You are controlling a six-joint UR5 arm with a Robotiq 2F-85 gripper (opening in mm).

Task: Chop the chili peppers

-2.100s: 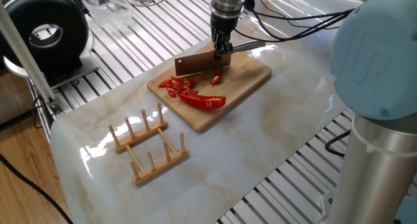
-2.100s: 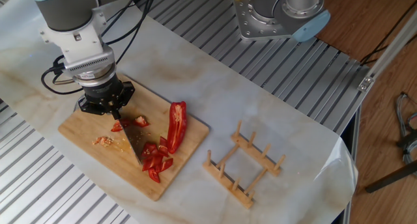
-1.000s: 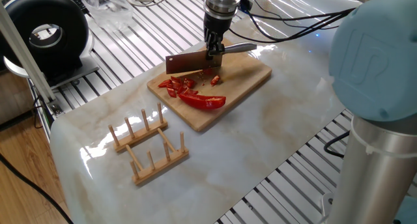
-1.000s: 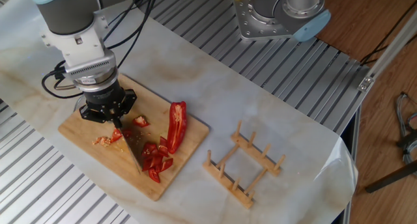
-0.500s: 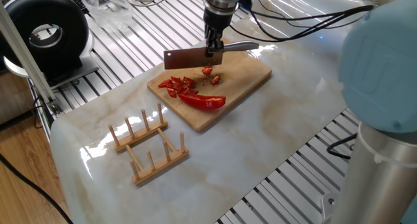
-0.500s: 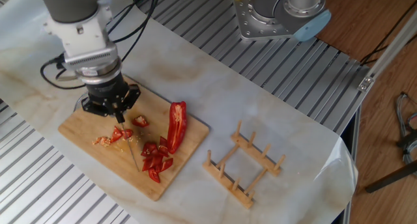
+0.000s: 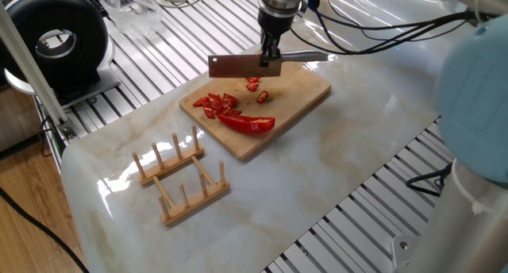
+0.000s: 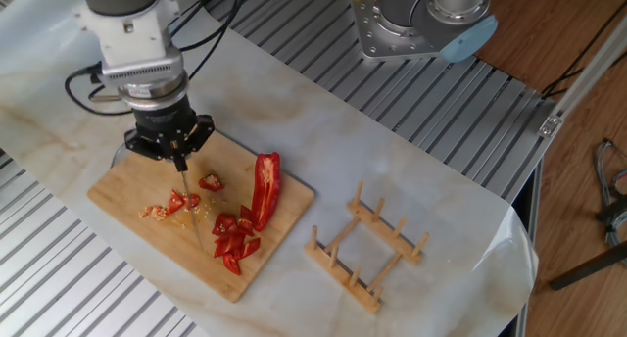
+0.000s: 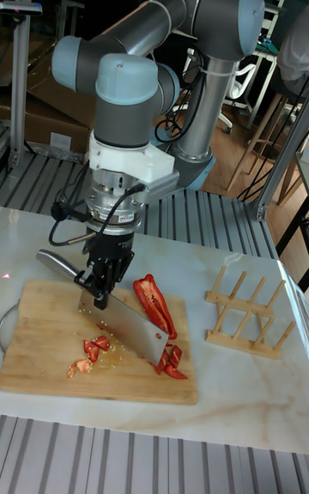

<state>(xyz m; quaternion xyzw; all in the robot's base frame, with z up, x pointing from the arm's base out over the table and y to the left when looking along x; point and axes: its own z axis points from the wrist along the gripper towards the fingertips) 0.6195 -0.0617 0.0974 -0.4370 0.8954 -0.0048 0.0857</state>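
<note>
Here the black two-finger claw [image 9: 101,281] is squeezed tight on the wide flat blade of a big steel cleaver, next to the handle. In one fixed view the claw [image 7: 271,57] holds the cleaver [image 7: 238,65] up in the air, blade flat and level, above the 12 o'clock edge of the pale wooden cutting board [image 7: 305,89]. The blade does not touch the board. In the other fixed view the claw [image 8: 178,164] points straight down and the blade [image 8: 192,219] looks like a thin line.

The grey robot arm [image 9: 129,99] stands upright over the board, with its wrist pointing straight down. Black cables hang beside the wrist.

The glossy red chili peppers [image 7: 248,124] lie on the board. One long curved half sits near the board's 6 o'clock edge in one fixed view. A heap of small red cut bits [image 7: 217,105] lies just beside it, at about 9 o'clock on the board. A few more red bits [image 7: 256,90] lie near the middle, under the blade.

The board rests on a shiny marble-look surface [image 7: 333,162]. A small wooden rack with upright pegs [image 7: 181,174] stands well apart from the board, at about 7 o'clock from it.
</note>
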